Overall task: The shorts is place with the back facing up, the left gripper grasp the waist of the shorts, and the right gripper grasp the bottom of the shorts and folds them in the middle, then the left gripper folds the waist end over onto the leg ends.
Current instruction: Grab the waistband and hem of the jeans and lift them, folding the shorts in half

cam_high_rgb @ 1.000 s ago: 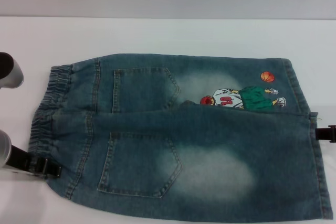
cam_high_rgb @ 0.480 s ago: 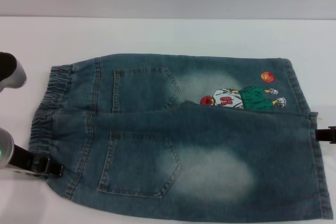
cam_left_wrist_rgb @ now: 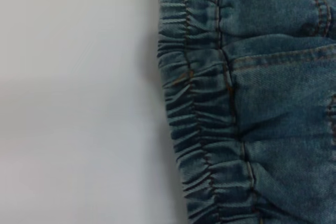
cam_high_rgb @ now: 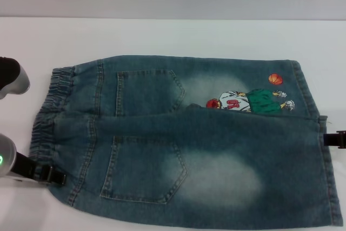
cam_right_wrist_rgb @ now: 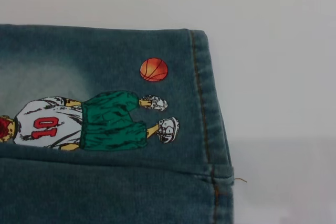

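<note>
The shorts [cam_high_rgb: 184, 144] lie flat, back up, so both ends are reachable: left gripper [cam_high_rgb: 51, 176] at the waist [cam_high_rgb: 46, 128], right gripper [cam_high_rgb: 336, 139] at the hems (can't tell either grip).

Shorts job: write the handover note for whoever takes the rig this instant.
Left gripper: at the near corner of the gathered elastic waist, on the robot's left; fingers not readable.
Right gripper: only its black tip shows at the straight stitched leg hems, on the robot's right; state not readable.
Faded blue denim shorts: flat on the white table, back pockets up, cartoon basketball-player embroidery on the far leg.
Done: shorts laid out, both grippers at their ends.
Left: confirm grasps, fold in the middle, then fold waist onto hems.
</note>
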You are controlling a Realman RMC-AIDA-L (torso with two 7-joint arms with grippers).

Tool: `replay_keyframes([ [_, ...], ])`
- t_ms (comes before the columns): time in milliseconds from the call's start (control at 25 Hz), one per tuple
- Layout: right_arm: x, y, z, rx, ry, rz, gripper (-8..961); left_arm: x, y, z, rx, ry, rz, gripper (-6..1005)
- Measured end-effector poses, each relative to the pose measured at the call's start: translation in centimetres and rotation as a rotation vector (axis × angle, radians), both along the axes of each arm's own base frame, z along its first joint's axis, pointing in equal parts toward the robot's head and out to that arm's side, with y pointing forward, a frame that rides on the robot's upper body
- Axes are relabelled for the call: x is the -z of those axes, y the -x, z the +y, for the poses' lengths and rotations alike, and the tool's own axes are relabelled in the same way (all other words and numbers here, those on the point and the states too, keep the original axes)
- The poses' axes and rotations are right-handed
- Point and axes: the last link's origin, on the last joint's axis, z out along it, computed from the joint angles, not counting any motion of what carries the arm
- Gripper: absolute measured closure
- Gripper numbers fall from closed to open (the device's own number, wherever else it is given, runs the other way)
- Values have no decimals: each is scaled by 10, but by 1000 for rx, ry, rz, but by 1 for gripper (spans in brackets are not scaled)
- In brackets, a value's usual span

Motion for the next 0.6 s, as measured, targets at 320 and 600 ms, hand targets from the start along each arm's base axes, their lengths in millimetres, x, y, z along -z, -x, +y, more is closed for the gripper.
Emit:
replay_keyframes([
  [320,0,-1,-1,3,0,0,299,1,-1,1,3,0,0,203],
  [600,0,0,-1,-2,-1,0,299,2,-3,1,8,12,-8,315],
])
